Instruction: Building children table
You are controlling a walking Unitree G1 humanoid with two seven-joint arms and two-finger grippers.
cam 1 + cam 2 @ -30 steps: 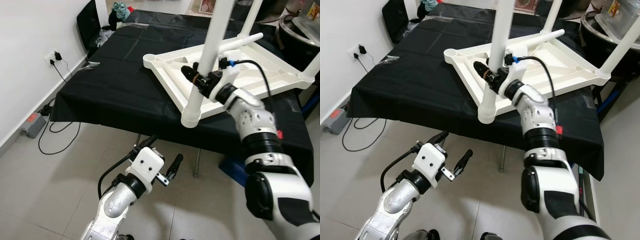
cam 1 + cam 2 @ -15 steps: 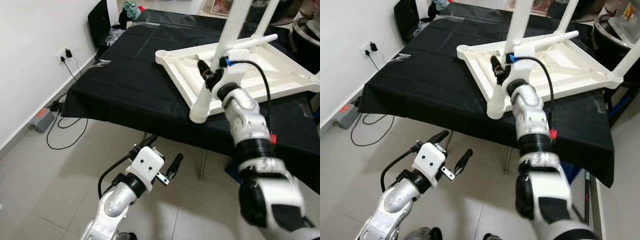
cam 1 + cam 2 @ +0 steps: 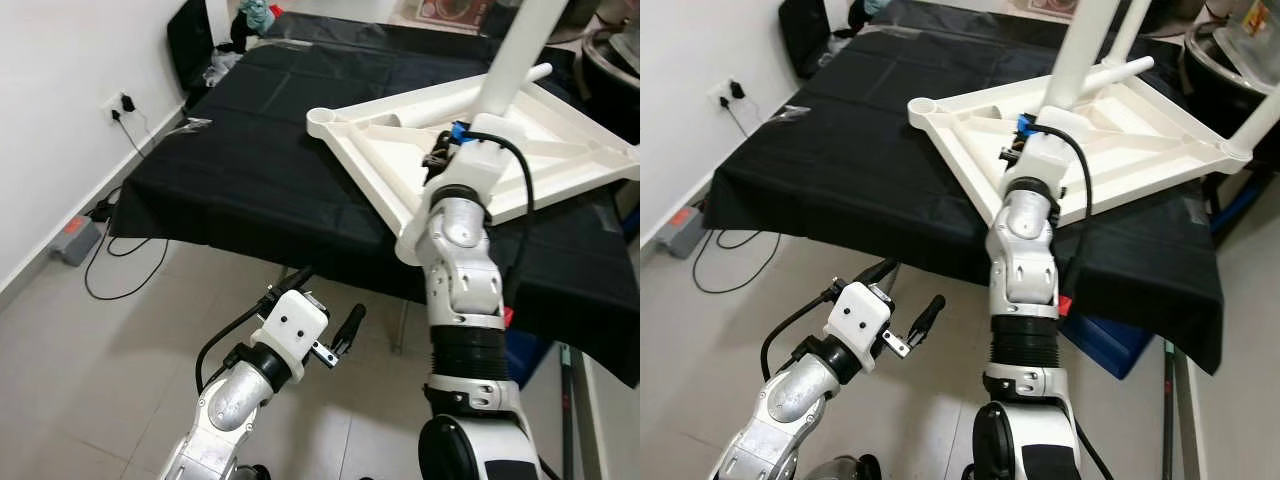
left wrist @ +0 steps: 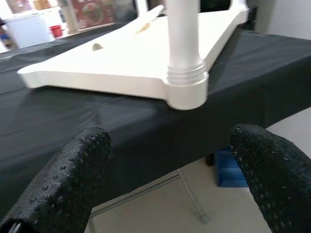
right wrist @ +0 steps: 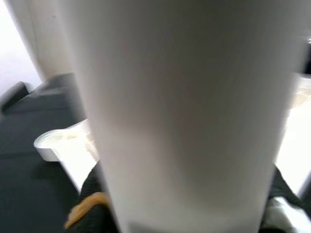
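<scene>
Gripping upright white leg (image 3: pixel 520 55), right gripper (image 3: pixel 447 155), upturned tabletop (image 3: pixel 400 180)

The upturned tabletop (image 3: pixel 560 150) lies on the cloth-covered table (image 3: pixel 240 170), toward its right side, one corner socket overhanging the front edge. A leg (image 3: pixel 515 60) stands in that corner. A wall socket (image 3: pixel 118 104) is left of the table.
</scene>
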